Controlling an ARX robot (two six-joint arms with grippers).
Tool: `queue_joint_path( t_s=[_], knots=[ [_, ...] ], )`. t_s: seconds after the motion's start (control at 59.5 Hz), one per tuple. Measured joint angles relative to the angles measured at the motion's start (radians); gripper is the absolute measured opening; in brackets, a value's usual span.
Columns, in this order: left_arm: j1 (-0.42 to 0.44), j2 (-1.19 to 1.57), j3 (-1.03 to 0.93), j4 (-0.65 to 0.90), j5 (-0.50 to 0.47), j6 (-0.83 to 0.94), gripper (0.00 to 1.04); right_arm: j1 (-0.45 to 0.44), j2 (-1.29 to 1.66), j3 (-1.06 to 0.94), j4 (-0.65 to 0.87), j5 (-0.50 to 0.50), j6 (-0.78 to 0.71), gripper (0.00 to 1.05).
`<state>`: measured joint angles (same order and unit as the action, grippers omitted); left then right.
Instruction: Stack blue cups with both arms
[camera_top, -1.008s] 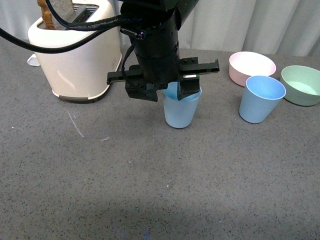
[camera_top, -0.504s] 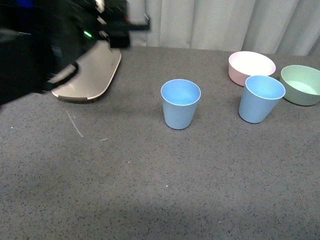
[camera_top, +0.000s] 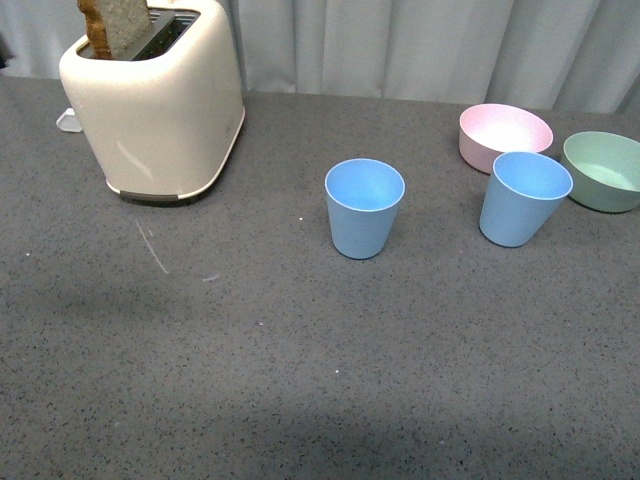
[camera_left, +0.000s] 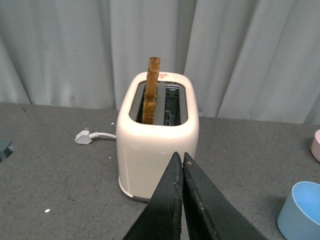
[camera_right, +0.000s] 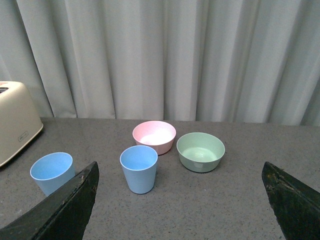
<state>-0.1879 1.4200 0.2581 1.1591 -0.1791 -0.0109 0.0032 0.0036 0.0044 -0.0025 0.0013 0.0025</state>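
Two light blue cups stand upright and apart on the grey table. One cup (camera_top: 364, 208) is in the middle, the other cup (camera_top: 523, 197) is to its right, in front of the bowls. Both show in the right wrist view, the middle one (camera_right: 51, 172) and the right one (camera_right: 139, 168). No arm shows in the front view. My left gripper (camera_left: 180, 161) is shut and empty, pointing at the toaster, with a blue cup's rim (camera_left: 301, 210) off to one side. My right gripper (camera_right: 180, 175) is wide open and empty, held back from the cups.
A cream toaster (camera_top: 155, 100) with a slice of toast (camera_top: 112, 25) stands at the back left. A pink bowl (camera_top: 504, 135) and a green bowl (camera_top: 603, 170) sit at the back right. A white plug (camera_left: 84, 136) lies beside the toaster. Curtains hang behind the table.
The left arm, which hung over the middle cup a second ago, swept away to the left and has left the front view. The cup stays upright on the table.
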Motion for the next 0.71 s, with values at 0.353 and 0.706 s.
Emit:
queue_joint_path(
  t_s=[0.353, 0.706],
  knots=[
    [0.090, -0.322, -0.169, -0.164, 0.085, 0.003, 0.04, 0.000, 0.000, 0.000, 0.000, 0.000, 0.000, 0.95],
    [0.184, -0.612, -0.233, -0.387, 0.177, 0.003, 0.04, 0.000, 0.000, 0.000, 0.000, 0.000, 0.000, 0.95]
  ],
)
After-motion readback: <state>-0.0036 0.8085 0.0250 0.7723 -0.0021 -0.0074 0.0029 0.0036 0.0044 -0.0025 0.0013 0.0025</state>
